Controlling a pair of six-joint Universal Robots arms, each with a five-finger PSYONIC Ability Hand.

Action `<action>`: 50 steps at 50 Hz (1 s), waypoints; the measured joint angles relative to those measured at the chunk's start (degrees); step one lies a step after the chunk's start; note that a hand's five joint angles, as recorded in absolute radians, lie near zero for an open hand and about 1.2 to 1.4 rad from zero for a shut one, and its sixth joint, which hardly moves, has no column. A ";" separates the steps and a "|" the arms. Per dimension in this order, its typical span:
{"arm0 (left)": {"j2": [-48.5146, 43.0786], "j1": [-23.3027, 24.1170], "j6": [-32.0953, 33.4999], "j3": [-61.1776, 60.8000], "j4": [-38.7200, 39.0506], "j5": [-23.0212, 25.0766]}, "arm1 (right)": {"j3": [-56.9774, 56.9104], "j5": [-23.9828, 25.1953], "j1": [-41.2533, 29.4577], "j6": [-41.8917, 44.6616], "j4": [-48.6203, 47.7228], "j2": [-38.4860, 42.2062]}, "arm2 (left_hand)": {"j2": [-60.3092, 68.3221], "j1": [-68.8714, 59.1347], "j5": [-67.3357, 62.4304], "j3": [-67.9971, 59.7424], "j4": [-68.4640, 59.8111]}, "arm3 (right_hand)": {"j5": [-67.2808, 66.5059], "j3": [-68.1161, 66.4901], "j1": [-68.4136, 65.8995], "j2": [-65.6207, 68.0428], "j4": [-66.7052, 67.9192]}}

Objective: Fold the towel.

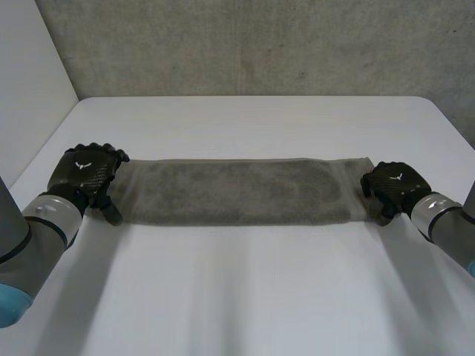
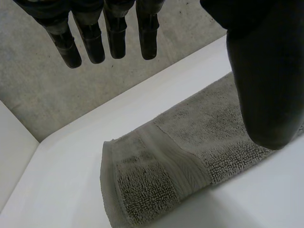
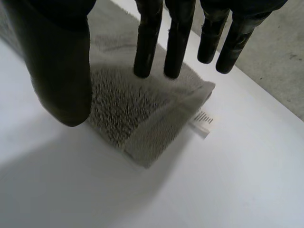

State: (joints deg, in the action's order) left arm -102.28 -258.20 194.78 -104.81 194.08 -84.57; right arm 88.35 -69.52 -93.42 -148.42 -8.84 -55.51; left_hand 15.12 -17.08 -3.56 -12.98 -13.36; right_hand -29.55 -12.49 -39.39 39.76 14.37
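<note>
Closest to me, the robot's grey left arm with its light-blue cap (image 1: 26, 245) and its grey right arm (image 1: 454, 226) reach forward from either side over the white tabletop (image 1: 245, 289).

Past that bare stretch, a grey-brown terry towel (image 1: 237, 191) lies flat across the middle of the tabletop. It is folded into a long narrow band running side to side, with a woven stripe near each short end.

At the towel's left end sits the black left hand (image 1: 85, 170). Its wrist view shows the fingers (image 2: 114, 38) straight and the thumb (image 2: 266, 85) set well apart. It grips nothing, and the towel's end lies on the tabletop below the gap.

At the other short end is the black right hand (image 1: 393, 185), likewise spread. Its straight fingers (image 3: 147, 42) point down at the towel's corner and its thumb (image 3: 61, 71) stands off to one side, with nothing pinched. Whether the fingertips actually touch the cloth I cannot tell. A small white printed label (image 3: 203, 118) pokes out from under that corner onto the tabletop.

Beyond the tabletop's far edge rises a rough grey concrete wall (image 1: 260, 44), with a plain white panel (image 1: 30, 74) meeting it on the left.
</note>
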 measured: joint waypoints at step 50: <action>0.15 -1.06 0.16 -0.23 0.14 -0.12 | -20.83 -2.11 -21.76 7.97 6.28 -6.12 | -0.19 0.00 0.00 0.00 0.00 | -36.94 0.00 -35.86 35.50 0.00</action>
State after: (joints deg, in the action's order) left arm -102.13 -259.27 194.94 -105.04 194.22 -84.69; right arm 67.52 -71.63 -115.18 -140.46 -2.57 -61.63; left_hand 14.92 -17.08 -3.56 -12.98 -13.36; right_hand -66.49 -12.49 -75.25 75.26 14.37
